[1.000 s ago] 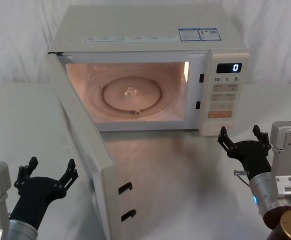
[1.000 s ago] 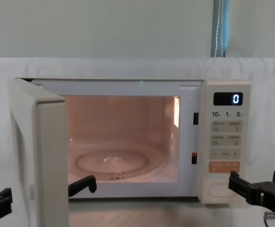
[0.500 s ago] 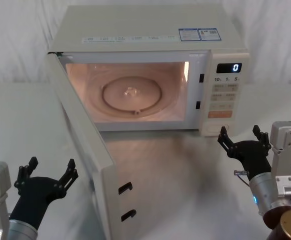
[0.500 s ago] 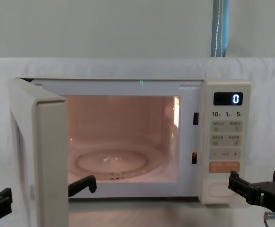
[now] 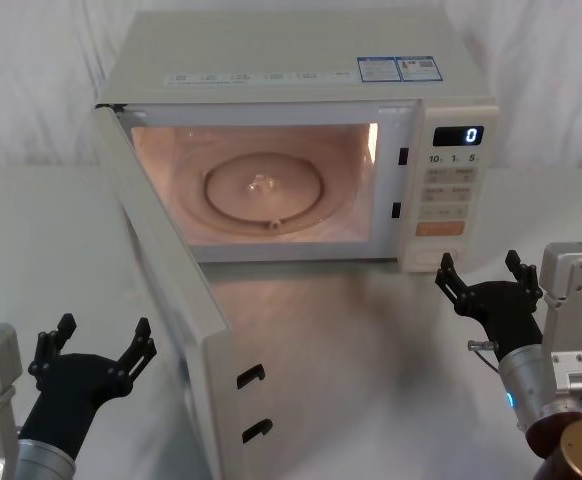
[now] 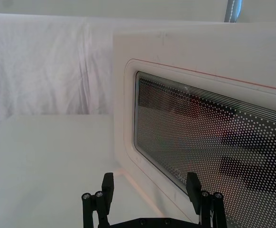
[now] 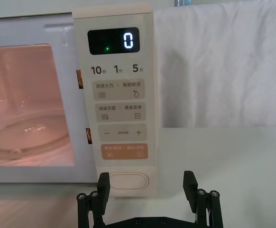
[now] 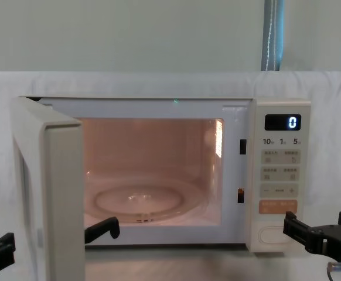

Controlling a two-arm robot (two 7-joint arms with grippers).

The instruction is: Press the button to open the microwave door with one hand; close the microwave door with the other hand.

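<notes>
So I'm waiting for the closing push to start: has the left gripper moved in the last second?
No. In the head view the left gripper sits at the same spot beside the open microwave door, jaws open.

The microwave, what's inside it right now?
Inside the microwave, the lit cavity holds a round glass turntable with nothing on it. The open door covers part of the cavity's left side in the chest view.

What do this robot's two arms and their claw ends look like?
Each arm ends in a black two-finger tool with forked tips: the left tool and the right tool. Both have silver cylindrical wrists beside pale grey box housings. A small blue light glows on the right wrist.
</notes>
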